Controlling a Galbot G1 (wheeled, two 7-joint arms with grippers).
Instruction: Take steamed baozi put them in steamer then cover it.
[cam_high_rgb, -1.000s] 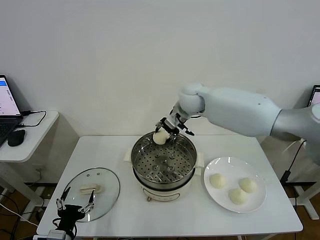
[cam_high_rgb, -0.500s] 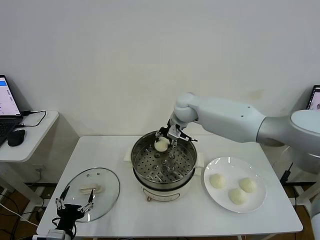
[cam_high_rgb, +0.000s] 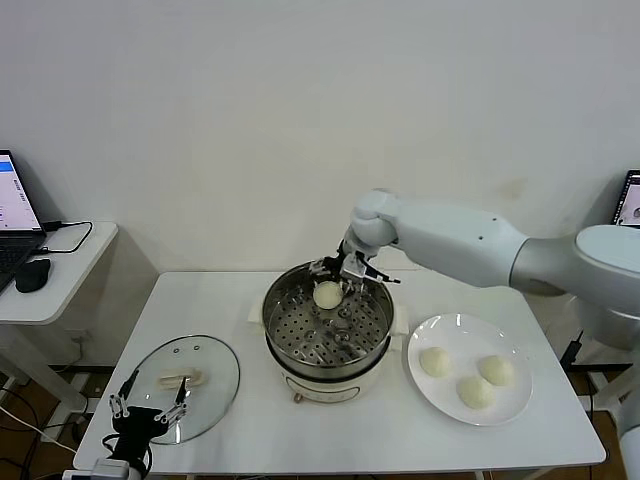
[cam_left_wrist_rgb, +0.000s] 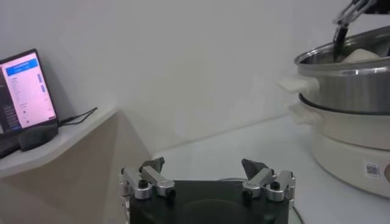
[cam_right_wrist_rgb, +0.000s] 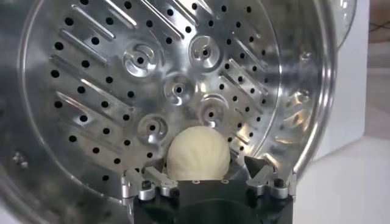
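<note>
Steel steamer (cam_high_rgb: 326, 325) now has the first bun (cam_high_rgb: 327, 294) lowered onto its tray near the far wall, right tool (cam_high_rgb: 341, 277) spread and no longer pinching it, three buns (cam_high_rgb: 470, 376) wait on the plate (cam_high_rgb: 513, 398) beside it, left tool (cam_high_rgb: 150, 411) idles open by the lid (cam_high_rgb: 215, 375).

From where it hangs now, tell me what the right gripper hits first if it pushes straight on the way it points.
The right gripper points down into the steamer with a baozi between its jaws. Going straight on, it would likely meet the resting bun or the perforated tray first, though the gap left is hard to judge.
</note>
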